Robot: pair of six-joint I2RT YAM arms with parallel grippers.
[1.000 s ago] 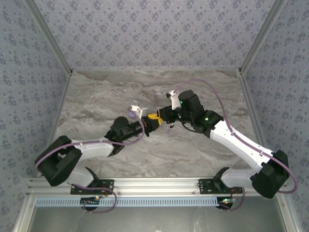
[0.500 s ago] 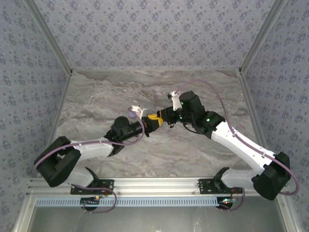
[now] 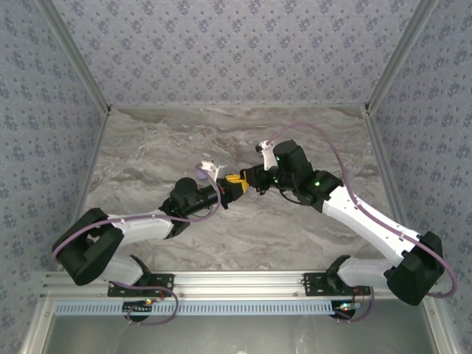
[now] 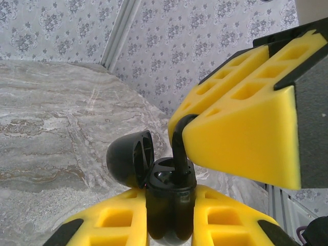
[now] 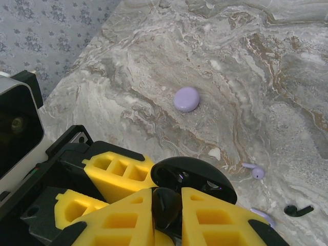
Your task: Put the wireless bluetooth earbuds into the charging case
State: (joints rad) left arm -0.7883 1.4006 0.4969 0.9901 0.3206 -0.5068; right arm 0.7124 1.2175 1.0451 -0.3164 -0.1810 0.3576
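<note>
marble table | left claw clamped on open case | right claw pinching bud, stem at the case mouth just below its tips | step: seating it, i'd say | next: prob push straight down, let go

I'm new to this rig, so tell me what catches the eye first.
Mid-table, the left tool grips an open black case while the right tool holds a black earbud at its mouth. Nearby a lilac case, a lilac earbud and a second black earbud lie loose on the marble table.

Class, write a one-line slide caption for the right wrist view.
Right gripper holds a black earbud at the open black case; a lilac earbud lies on the marble table.
</note>
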